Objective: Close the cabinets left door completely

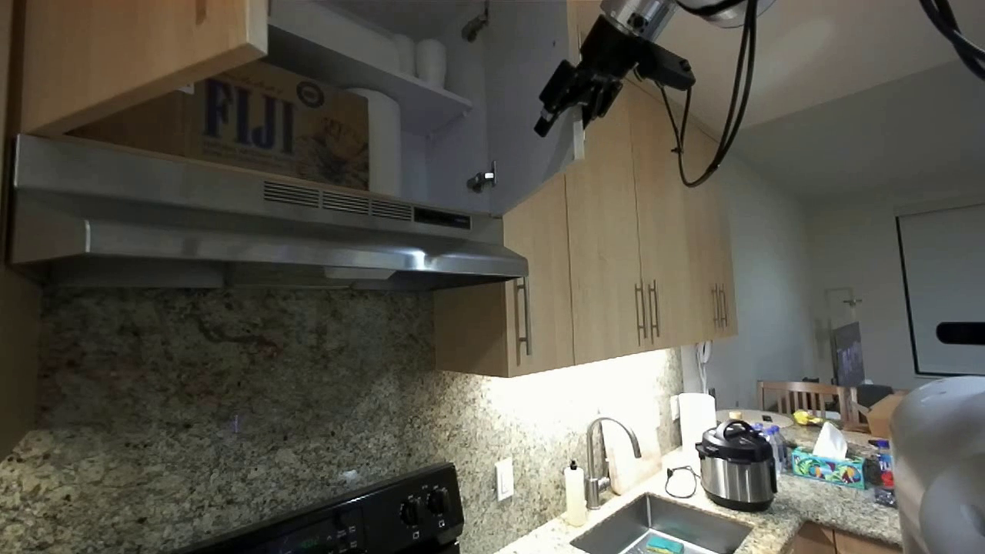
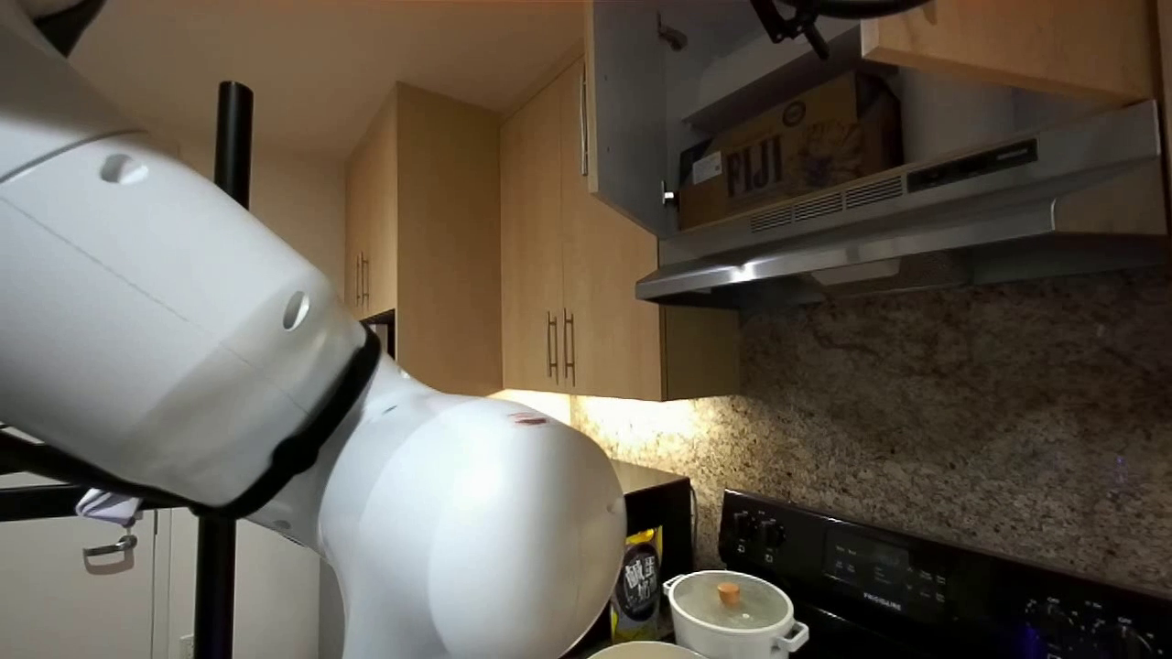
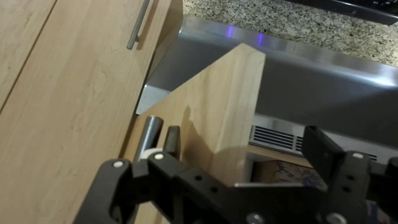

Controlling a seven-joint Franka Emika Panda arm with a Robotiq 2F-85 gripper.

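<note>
The short cabinet (image 1: 454, 146) above the range hood stands open. Its left door (image 1: 138, 61) is swung outward; its pale inner face and silver handle (image 2: 583, 124) show in an exterior view (image 2: 632, 110). The cabinet's right door (image 1: 527, 85) is also swung open. My gripper (image 1: 565, 123) is at this right door's free edge. In the wrist view the gripper (image 3: 244, 137) is open, one finger on the outer side beside the right door's bar handle (image 3: 150, 130), the other past the edge on the inner side. Whether it touches the door I cannot tell. The left door is out of the wrist view.
A FIJI box (image 1: 285, 123) and white rolls stand inside the cabinet. The steel range hood (image 1: 277, 238) lies directly below. Taller cabinets with bar handles (image 1: 646, 312) stand beside it. Below are a black stove (image 1: 354, 515) and a white pot (image 2: 732, 613).
</note>
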